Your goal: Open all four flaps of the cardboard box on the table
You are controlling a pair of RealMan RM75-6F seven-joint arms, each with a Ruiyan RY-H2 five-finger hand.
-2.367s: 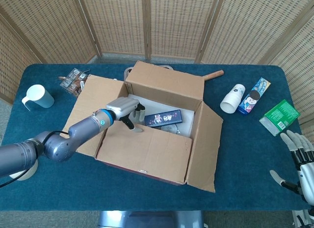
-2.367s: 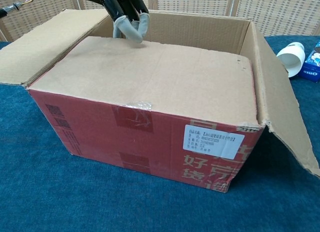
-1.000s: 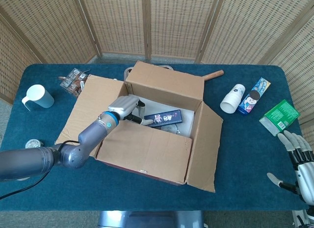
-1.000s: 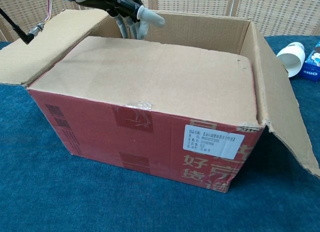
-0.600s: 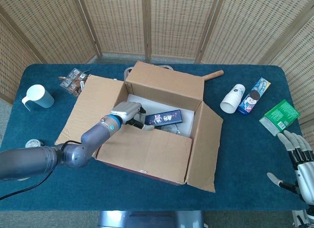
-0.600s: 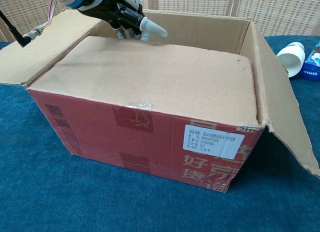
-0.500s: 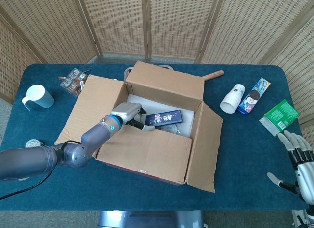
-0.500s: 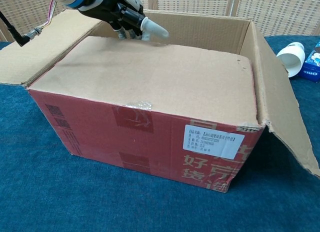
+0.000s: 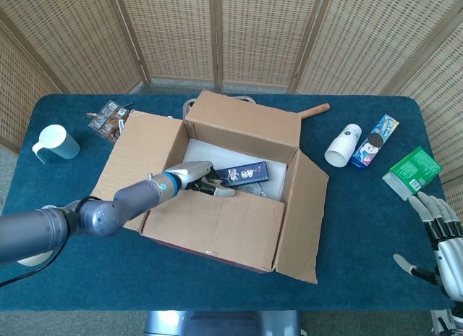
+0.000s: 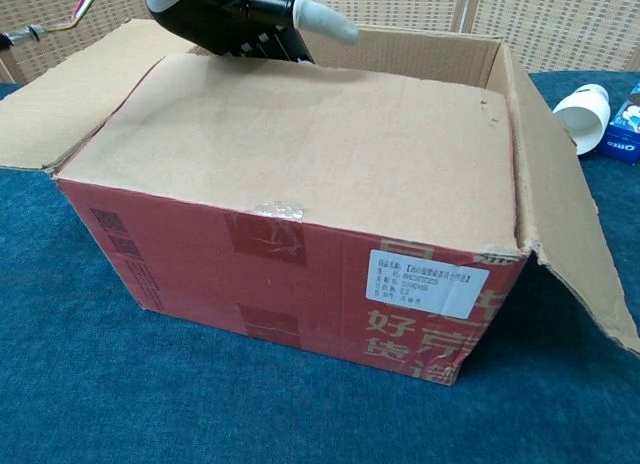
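Left robot hand (image 9: pixel 194 174) at the near flap's (image 9: pixel 217 224) inner edge, fingers hooked under it, apparently lifting. Right robot hand (image 9: pixel 443 243) idle, fingers spread, well apart from the cardboard box (image 10: pixel 300 274).

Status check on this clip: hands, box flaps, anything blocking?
Left hand at near flap far edge, holding nothing visible. Right hand idle, open. Three flaps open, near flap closed. Nothing blocking.

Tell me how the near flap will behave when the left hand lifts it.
The near flap looks like plain corrugated card, so probably stiff and light, hinging along its front crease. It lies flat over the box, so it may spring back once released. The left hand sits at its inner edge.
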